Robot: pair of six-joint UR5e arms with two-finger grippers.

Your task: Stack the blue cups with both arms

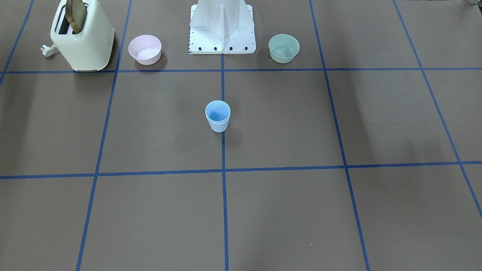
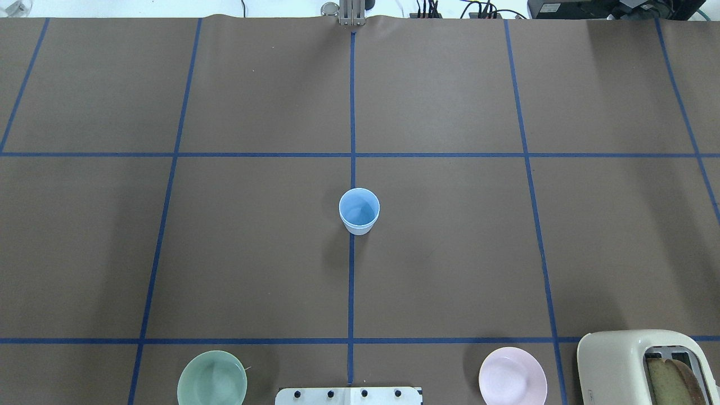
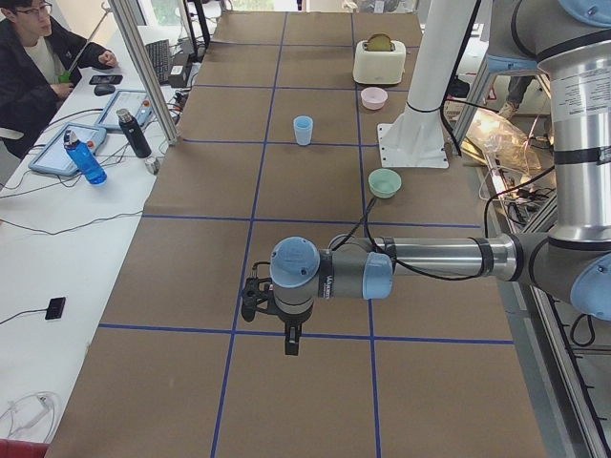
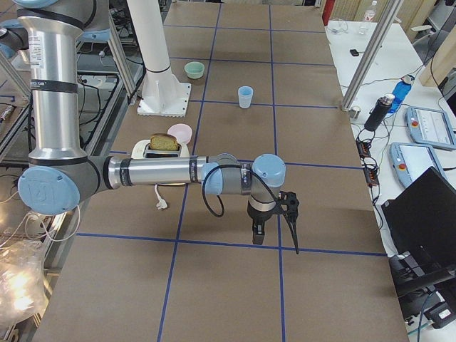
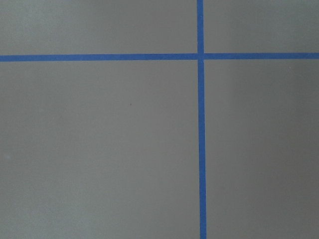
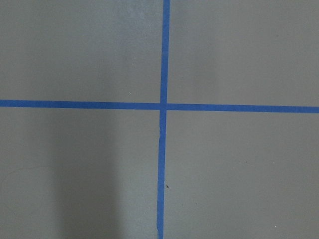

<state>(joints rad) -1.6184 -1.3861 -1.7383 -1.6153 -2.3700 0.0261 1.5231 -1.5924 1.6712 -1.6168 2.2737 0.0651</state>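
The blue cups (image 1: 217,117) stand upright at the table's middle on the centre tape line. They look nested, one rim just under the other. They also show in the overhead view (image 2: 359,211) and both side views (image 3: 303,130) (image 4: 245,96). My left gripper (image 3: 291,342) points down over a tape crossing far from the cups. My right gripper (image 4: 258,232) points down over the table's other end, also far from them. Both show only in the side views, so I cannot tell whether they are open or shut. The wrist views show only paper and tape.
A pink bowl (image 2: 512,383) and a cream toaster (image 2: 647,368) holding a slice of toast stand near the robot's base on its right. A green bowl (image 2: 212,385) stands on its left. The white base stand (image 1: 222,26) is between them. An operator (image 3: 38,57) sits at a side desk.
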